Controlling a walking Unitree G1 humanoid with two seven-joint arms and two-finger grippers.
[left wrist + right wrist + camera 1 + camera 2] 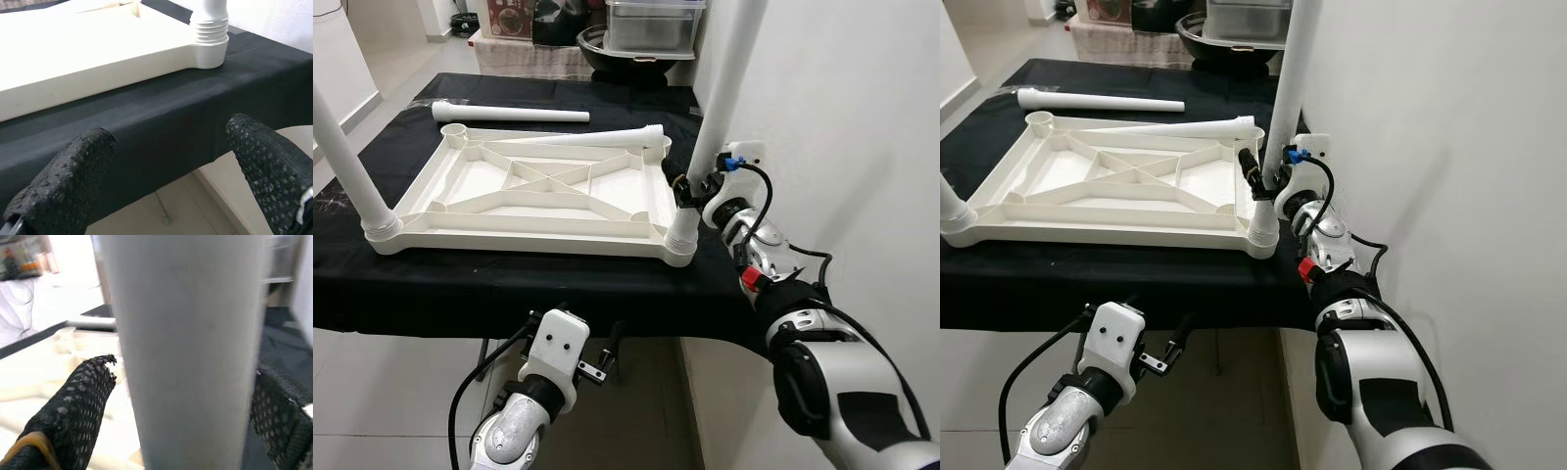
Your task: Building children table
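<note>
A white plastic table top (509,240) lies upside down on a black-clothed table (460,284). One white leg (724,88) stands upright in its near right corner socket (211,46). My right gripper (690,188) is open around this leg well above the socket, one finger (83,396) on each side. Another leg (342,147) stands in the near left corner. Two loose legs lie flat: one (509,115) on the cloth behind, one (597,138) across the top's far edge. My left gripper (573,335) is open in front of the table's front edge, nothing between its fingers (73,171).
A white wall (862,117) runs close along the right side of the table. A clear plastic container (651,24) and a dark bowl (607,49) stand behind the table's far end. Tiled floor (401,392) lies below the front edge.
</note>
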